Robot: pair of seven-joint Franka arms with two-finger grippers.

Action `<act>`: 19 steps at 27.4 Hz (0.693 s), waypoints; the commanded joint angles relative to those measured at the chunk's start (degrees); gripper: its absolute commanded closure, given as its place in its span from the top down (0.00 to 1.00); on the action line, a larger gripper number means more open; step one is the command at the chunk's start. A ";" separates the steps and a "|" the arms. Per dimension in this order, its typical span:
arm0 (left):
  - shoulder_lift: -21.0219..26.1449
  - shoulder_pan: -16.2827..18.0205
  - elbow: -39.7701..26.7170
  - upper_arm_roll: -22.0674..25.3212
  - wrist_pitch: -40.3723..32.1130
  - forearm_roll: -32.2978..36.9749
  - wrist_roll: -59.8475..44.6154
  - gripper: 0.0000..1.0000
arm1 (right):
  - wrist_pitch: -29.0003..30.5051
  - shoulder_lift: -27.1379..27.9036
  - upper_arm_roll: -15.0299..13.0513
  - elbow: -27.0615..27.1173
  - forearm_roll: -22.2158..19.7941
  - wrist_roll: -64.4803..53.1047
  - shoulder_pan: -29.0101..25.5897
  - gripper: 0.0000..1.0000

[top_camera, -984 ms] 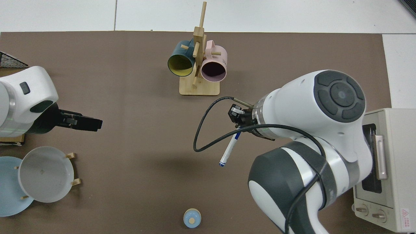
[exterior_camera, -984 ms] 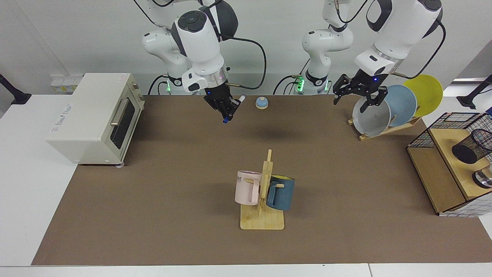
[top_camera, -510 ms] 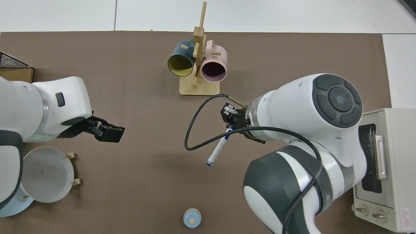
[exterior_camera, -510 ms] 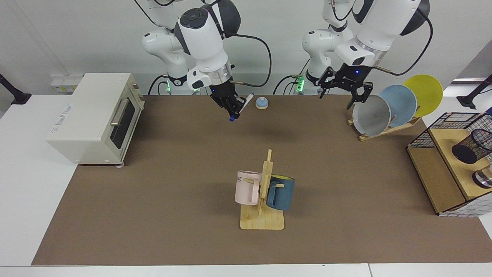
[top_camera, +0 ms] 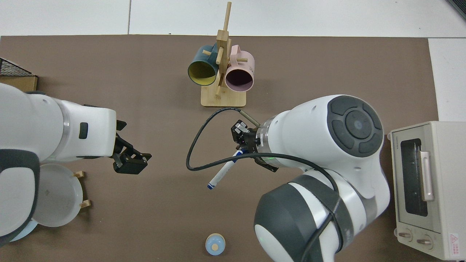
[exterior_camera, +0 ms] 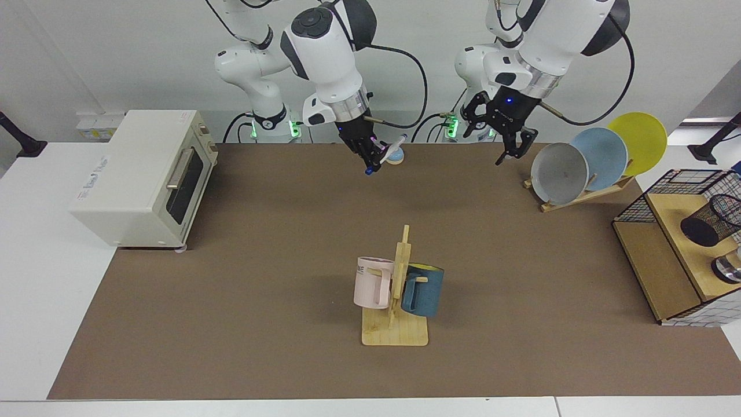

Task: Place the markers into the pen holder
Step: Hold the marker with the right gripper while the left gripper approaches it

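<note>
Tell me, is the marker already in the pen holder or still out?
Out. The right gripper holds the marker tilted above the mat, while the pen holder stands apart on the shelf.

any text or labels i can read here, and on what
"ME": the end of a word on the pink mug; the rest is cut off by the handle.
Grey wording on top of the toaster oven: too small to read.
Red warning triangle with small print on the oven's control panel: unreadable.
Nothing readable on the marker or the pen holder.
</note>
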 commanded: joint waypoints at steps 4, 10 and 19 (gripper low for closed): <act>-1.63 -6.78 -0.53 0.04 2.68 -1.28 2.68 1.00 | 4.19 1.19 0.05 -0.55 4.59 7.46 0.25 0.00; -2.34 -9.60 -2.20 0.04 4.17 -1.28 2.94 0.98 | 4.64 1.89 0.05 -0.46 5.21 12.47 0.69 0.00; -3.31 -11.98 -6.68 0.04 9.01 -1.28 3.56 0.97 | 4.55 1.89 0.05 -0.46 7.67 14.76 0.69 0.00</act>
